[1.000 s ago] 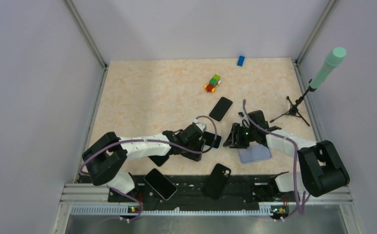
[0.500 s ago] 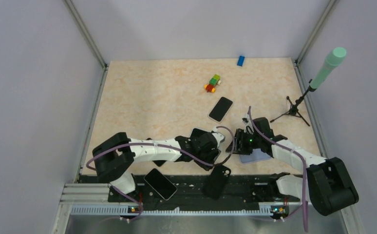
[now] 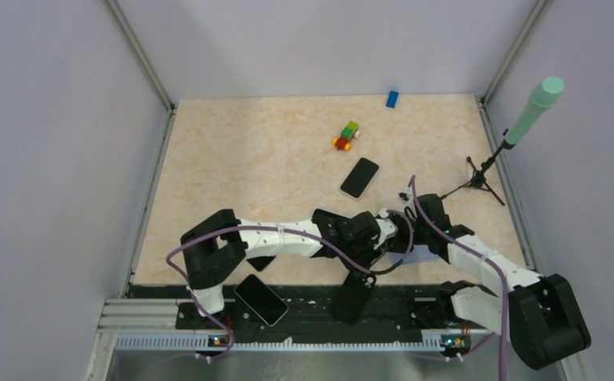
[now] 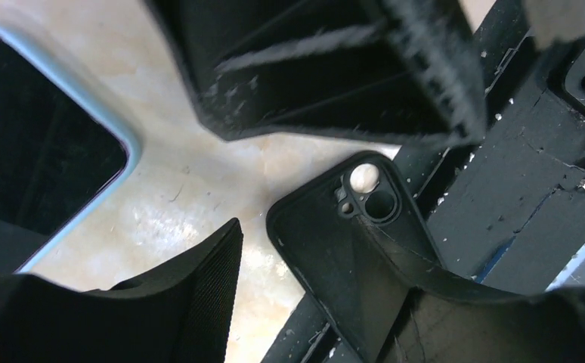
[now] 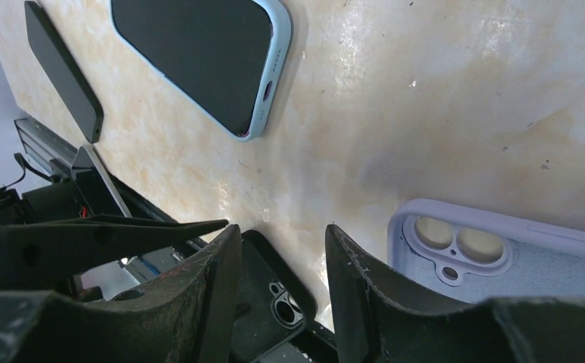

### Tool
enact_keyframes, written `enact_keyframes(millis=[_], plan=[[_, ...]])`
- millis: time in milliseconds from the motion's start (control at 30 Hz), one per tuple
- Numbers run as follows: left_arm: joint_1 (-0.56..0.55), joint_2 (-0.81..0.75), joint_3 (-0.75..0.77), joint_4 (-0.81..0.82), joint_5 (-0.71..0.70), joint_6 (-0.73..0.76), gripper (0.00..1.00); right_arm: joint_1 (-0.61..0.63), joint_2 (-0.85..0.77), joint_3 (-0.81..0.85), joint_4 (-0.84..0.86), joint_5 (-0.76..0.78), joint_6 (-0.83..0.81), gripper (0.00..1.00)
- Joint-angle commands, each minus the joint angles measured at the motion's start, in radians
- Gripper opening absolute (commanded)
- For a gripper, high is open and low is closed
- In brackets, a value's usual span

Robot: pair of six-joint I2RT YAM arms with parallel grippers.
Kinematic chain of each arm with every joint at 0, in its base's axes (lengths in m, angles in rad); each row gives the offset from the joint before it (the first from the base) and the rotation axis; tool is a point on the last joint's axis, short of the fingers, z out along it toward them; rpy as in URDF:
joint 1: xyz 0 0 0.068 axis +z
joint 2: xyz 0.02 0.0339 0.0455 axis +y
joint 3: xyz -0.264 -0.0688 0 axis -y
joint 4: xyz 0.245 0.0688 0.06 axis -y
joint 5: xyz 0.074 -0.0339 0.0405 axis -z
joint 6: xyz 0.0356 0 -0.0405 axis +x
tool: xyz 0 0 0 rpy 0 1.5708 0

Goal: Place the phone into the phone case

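Left gripper (image 4: 335, 181) and right gripper (image 5: 282, 231) both gape empty. Phone (image 5: 199, 53) lies flat on the table (image 5: 463, 98) near the lilac case (image 5: 501, 261). Probably slick, rigid glass, so I'd pinch its long edges.

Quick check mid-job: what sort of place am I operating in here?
Probably an enclosed robot test cell in a lab: plain grey panel walls on aluminium corner rails box in the beige marbled tabletop, and a green-headed microphone on a black tripod stands at the right edge.
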Motion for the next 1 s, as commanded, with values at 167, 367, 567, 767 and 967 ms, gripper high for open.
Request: enact_keyframes(millis=[167,367,567,767,967], plan=[[-0.033,0.115,0.117,-0.057,0.005,0.079,0.56,-0.018,-0.030,-0.011,-0.013,0.013,0.008,0.44],[-0.045,0.161,0.118,-0.067,-0.063,0.056,0.47,-0.018,-0.030,-0.022,-0.005,0.008,0.011,0.44],[-0.045,0.127,0.054,-0.048,-0.152,0.003,0.04,-0.019,-0.022,-0.026,0.004,0.006,0.013,0.44],[-0.041,0.041,-0.073,0.016,-0.235,-0.109,0.00,-0.018,-0.015,-0.031,0.029,-0.002,0.032,0.44],[-0.020,-0.058,-0.157,0.040,-0.356,-0.255,0.00,-0.019,-0.018,-0.034,0.063,-0.023,0.059,0.44]])
